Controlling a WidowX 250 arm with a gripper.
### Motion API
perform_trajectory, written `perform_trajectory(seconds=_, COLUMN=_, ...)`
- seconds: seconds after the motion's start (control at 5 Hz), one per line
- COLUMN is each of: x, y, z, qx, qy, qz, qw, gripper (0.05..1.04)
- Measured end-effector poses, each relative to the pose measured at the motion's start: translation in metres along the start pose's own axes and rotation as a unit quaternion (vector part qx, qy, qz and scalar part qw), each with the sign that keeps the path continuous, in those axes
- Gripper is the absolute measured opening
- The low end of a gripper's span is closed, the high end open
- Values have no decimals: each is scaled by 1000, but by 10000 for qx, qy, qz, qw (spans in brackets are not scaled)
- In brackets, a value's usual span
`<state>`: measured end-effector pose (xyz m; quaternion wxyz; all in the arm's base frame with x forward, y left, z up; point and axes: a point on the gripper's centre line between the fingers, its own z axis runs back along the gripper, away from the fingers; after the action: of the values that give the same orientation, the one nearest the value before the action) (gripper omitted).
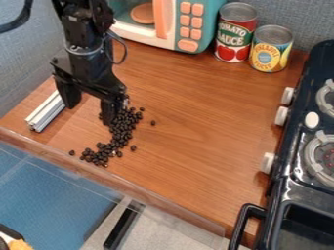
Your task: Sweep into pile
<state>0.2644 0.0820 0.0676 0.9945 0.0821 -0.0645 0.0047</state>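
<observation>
Black beans trail under an open pincer

They spread over the tabletop from the view's centre toward eight o'clock, loosest at the fringes, so a sweep probably needs to draw both ends together. At their upper end, the pincer hangs with its fingers apart, gripping nothing; one seems set beside the beans for pushing. The black arm drops from eleven o'clock. Two cans at one o'clock sit well clear, likely out of the sweep's way.
</observation>
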Motion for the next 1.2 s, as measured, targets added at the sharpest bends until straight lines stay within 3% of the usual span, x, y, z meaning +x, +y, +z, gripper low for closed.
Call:
perform_trajectory(seconds=0.2, x=5, y=9, z=-14, qx=35, qy=47, qz=-65, qw=10000, gripper=1001)
perform_trajectory(seconds=0.6, x=13, y=35, z=-22, qx=368, qy=56, qz=-84, qw=9993, gripper=1001)
perform_trajectory(seconds=1.0, x=22, y=72, z=-28, qx=386, qy=125, qz=182, qw=9990, gripper=1001)
perform_trajectory(seconds=1.2, x=24, y=82, z=-40, qx=407, qy=291, qz=286, qw=9983, gripper=1001)
